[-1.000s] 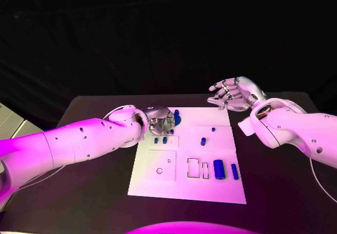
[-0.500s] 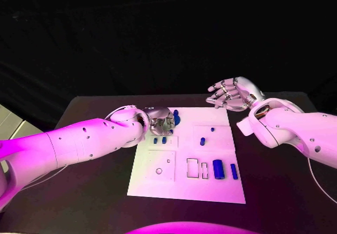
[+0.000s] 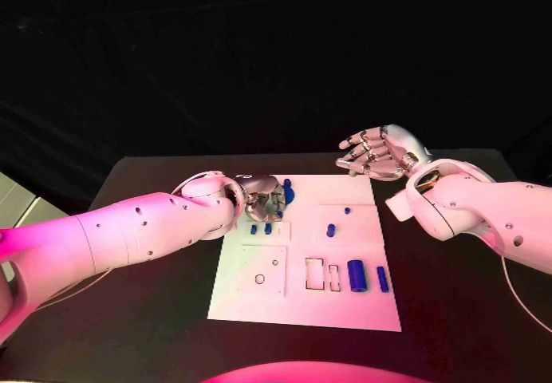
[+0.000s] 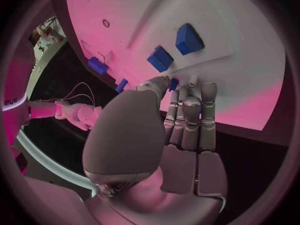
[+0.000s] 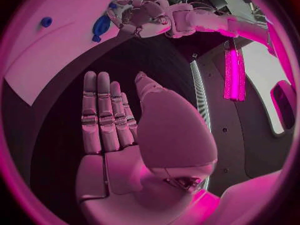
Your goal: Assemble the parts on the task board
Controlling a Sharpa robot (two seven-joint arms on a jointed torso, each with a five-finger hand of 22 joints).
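The white task board (image 3: 310, 307) lies in the middle of the black table. My left hand (image 3: 262, 198) hovers over the board's far left corner. In the left wrist view its thumb tip is next to a small blue part (image 4: 174, 83) on the board (image 4: 237, 60). Two short blue parts (image 3: 253, 229) stand side by side just in front of that hand. A long blue part (image 3: 288, 191) lies beside it. My right hand (image 3: 374, 155) is raised past the board's far right corner, with its fingers apart and nothing in it (image 5: 125, 135).
More blue parts sit on the board: a small one (image 3: 330, 230) mid-board, a tiny one (image 3: 348, 211) behind it, and a thick cylinder (image 3: 358, 275) with a slimmer piece (image 3: 382, 278) at the right. Rectangular slots (image 3: 315, 273) and a round hole (image 3: 260, 279) mark the near half.
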